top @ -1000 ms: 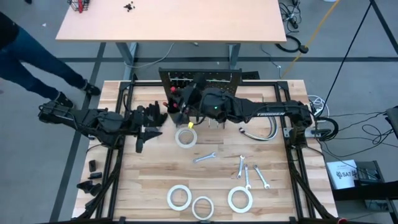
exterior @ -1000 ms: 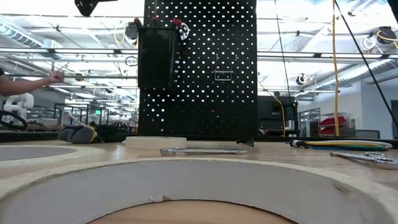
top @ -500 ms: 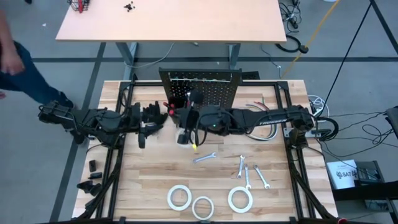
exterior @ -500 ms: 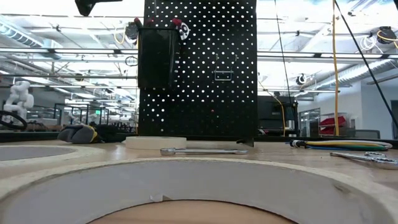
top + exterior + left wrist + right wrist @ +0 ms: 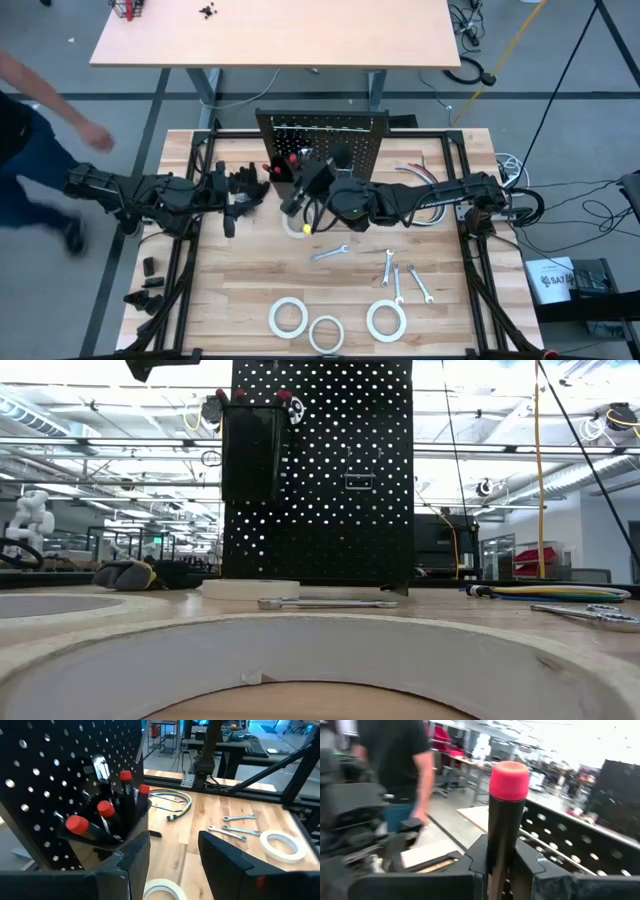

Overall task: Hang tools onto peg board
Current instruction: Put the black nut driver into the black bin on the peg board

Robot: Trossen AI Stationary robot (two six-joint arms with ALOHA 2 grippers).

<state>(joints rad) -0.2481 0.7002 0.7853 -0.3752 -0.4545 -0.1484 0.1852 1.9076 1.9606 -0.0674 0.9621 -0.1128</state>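
- The right hand [image 5: 502, 860] is closed on a screwdriver [image 5: 506, 815]; its two fingers [image 5: 477, 852] press the black handle from either side, and the red cap stands clear above them.
- In the wrist view the screwdriver's long axis runs straight out from between the fingers, red end away from the hand; the shaft is hidden.
- From above, the right hand [image 5: 300, 195] sits near the centre of the bench [image 5: 250, 290], just in front of the peg board [image 5: 322, 140], toward 12 o'clock from the wrenches.
- A tape roll [image 5: 296, 226] lies directly below that hand.
- The left hand [image 5: 170, 855] is open and empty, its fingers spread apart; from above it is at 9 o'clock from the right hand [image 5: 232, 208].
- The left hand faces a small black bin [image 5: 112, 832] on the peg board, where four red-capped screwdrivers [image 5: 102, 812] stand handle-up, leaning slightly.
- The peg board stands upright at the 12 o'clock edge of the bench.
- One wrench [image 5: 328, 253] lies at 6 o'clock from the right hand, long axis roughly 8 to 2 o'clock.
- Three more wrenches [image 5: 398, 280] lie toward 4 o'clock, pointing roughly 12 to 6.
- Three tape rolls [image 5: 326, 331] lie flat along the 6 o'clock edge.
- A person [image 5: 25, 130] is beside the bench at 9 o'clock.
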